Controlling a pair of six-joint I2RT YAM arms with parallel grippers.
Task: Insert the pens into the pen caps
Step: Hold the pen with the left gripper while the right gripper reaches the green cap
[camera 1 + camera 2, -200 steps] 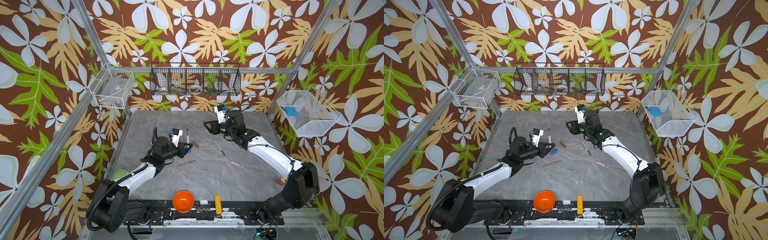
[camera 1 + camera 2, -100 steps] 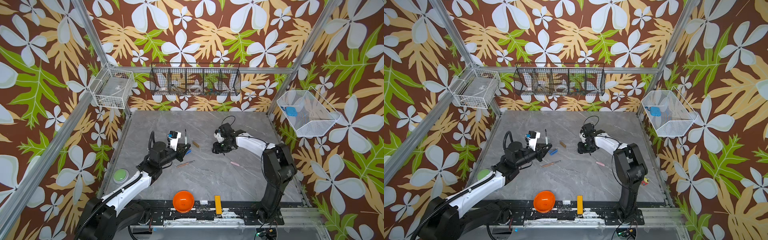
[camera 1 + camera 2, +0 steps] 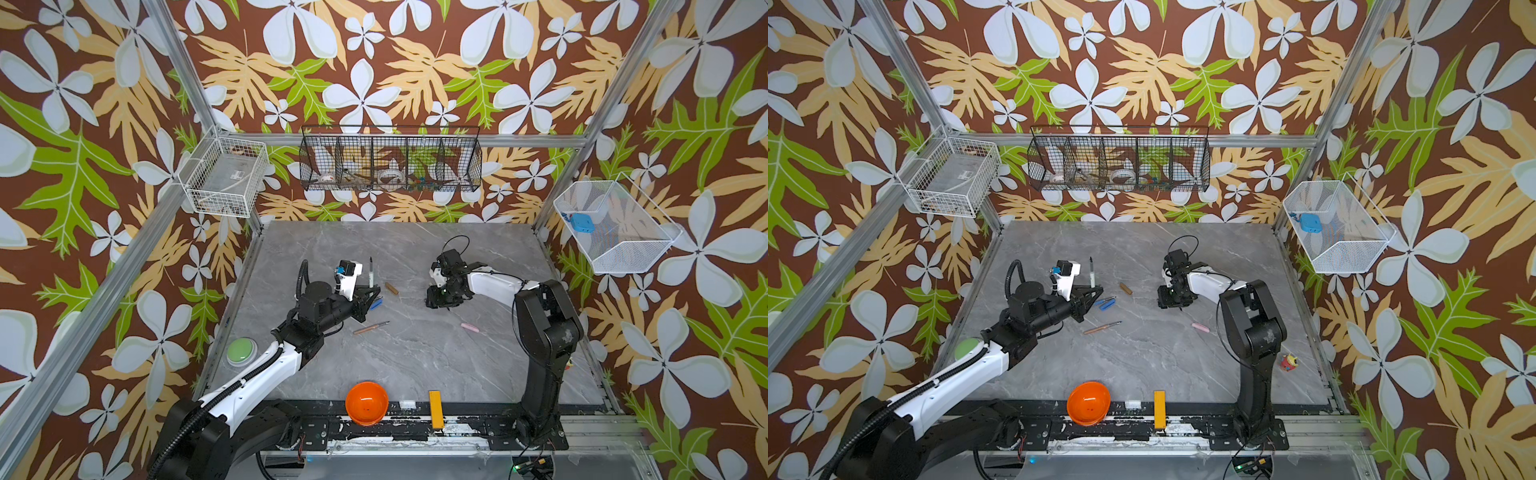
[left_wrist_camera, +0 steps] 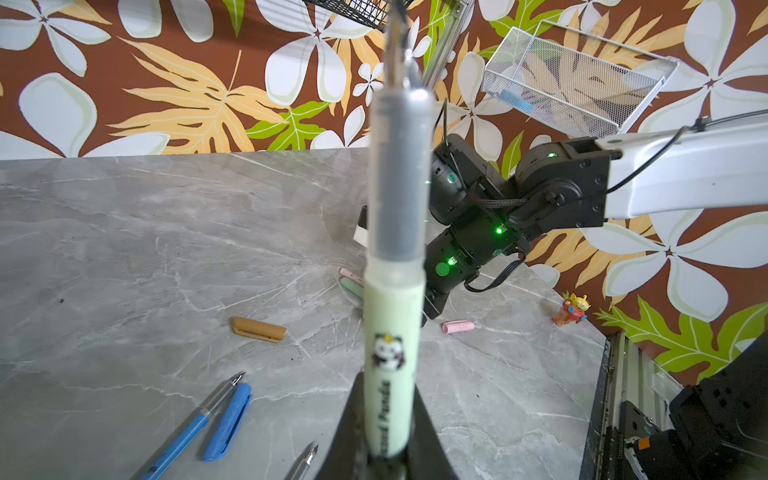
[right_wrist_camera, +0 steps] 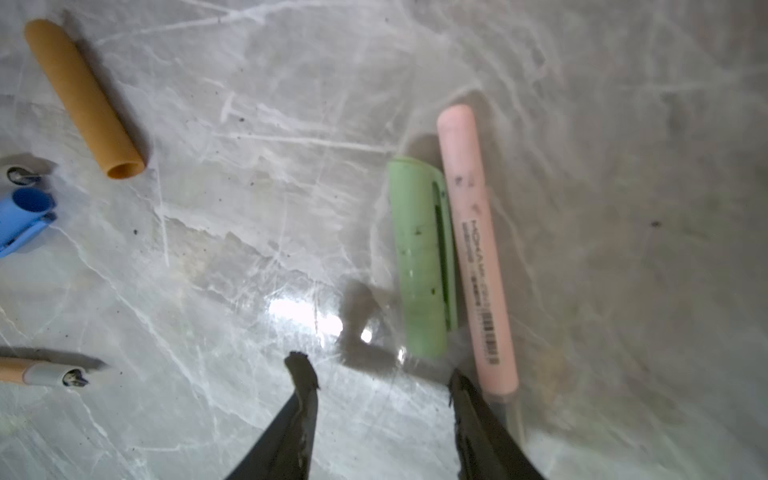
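Observation:
My left gripper (image 3: 367, 296) (image 4: 388, 415) is shut on the pale green pen (image 4: 395, 299) (image 3: 370, 270), which stands upright with its dark tip up. My right gripper (image 5: 376, 370) (image 3: 436, 301) hangs open low over the table. Just ahead of its fingers lies the green cap (image 5: 419, 257), side by side with the pink pen (image 5: 476, 249). The brown cap (image 3: 391, 288), blue pen (image 4: 187, 432) with blue cap (image 4: 228, 422), brown pen (image 3: 370, 328) and pink cap (image 3: 469, 328) lie loose on the table.
An orange bowl (image 3: 367, 402) and a yellow bar (image 3: 435, 409) sit at the front edge. A green button (image 3: 242, 351) is at the left and a small red toy figure (image 3: 1288, 362) at the right. Wire baskets (image 3: 390, 160) hang on the walls.
My right gripper has come forward and down from the back of the table to just above the green cap and pink pen. The left arm shifted slightly, still holding the green pen.

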